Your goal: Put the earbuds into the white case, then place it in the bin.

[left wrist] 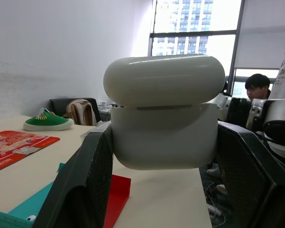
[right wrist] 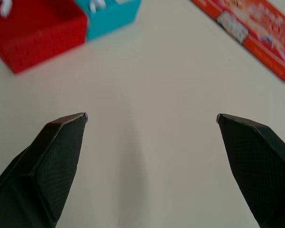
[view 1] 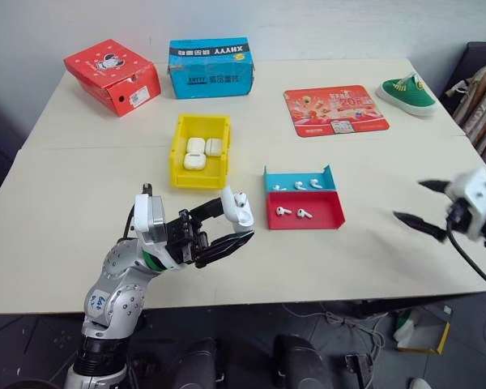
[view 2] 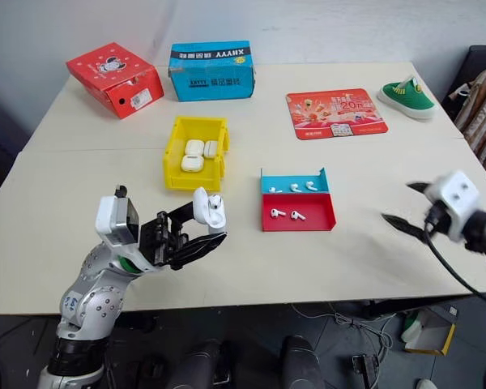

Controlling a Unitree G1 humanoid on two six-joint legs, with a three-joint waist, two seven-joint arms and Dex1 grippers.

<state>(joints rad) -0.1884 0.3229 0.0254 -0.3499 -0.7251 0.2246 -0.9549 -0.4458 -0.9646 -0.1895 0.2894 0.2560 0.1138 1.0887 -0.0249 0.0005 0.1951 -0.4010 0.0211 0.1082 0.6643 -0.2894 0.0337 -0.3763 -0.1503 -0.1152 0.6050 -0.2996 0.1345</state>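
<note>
Your left gripper [view 1: 227, 227] is clamped shut on the case [view 1: 240, 207], held up off the table [view 1: 81, 178] in front of you. In the head views the lid looks tipped back, with what may be an earbud seated in the top; in the left wrist view the lid sits nearly down on the body with a thin seam showing, so I can't tell whether it is fully latched. The bin [view 1: 178, 154] lies ahead of that gripper, further up the table and a touch to its left, near but apart. Its long axis runs away from you, and three more cases [view 1: 201, 151] already sit inside, toward the far and middle part; the near end looks freer, so I'd aim the drop there. The left arm is the nearer one by a wide margin and already has the load. Your right gripper [view 1: 425, 204] hangs out at the right edge of the table, fingers spread wide with nothing between them, pointing back in toward the tray [view 1: 340, 215]. The tray, with loose earbuds [view 1: 294, 212] in its red and blue halves, sits between the two grippers, well apart from the right one. My read: keep the case held up while the right gripper fetches another earbud for it from the tray, and only after that carry the case forward and over the bin's near wall.
</note>
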